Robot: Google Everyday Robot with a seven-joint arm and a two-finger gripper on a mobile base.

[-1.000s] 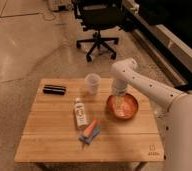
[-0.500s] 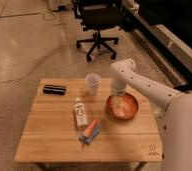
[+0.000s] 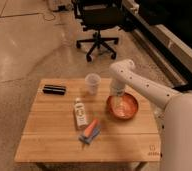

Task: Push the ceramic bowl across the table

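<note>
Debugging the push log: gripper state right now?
Gripper: state cannot be told; it is low over the ceramic bowl on the table.

Your view is moderately lit, with a warm yellowish cast. The floor (image 3: pixel 24 50) carries a broad pale sheen at the left, the brightest ground in view. The upper right falls into near-black, but the legs of the office chair (image 3: pixel 96 20) at the top centre show clearly. The desk (image 3: pixel 49 145) is evenly lit, with only faint, soft shadows close under the things on it. The white arm (image 3: pixel 149 90) reads bright, close to washed out at the lower right. The pincer (image 3: pixel 120 101) hangs over the ceramic bowl (image 3: pixel 131 114), whose glossy inside shows pale reflections against the orange-red.
</note>
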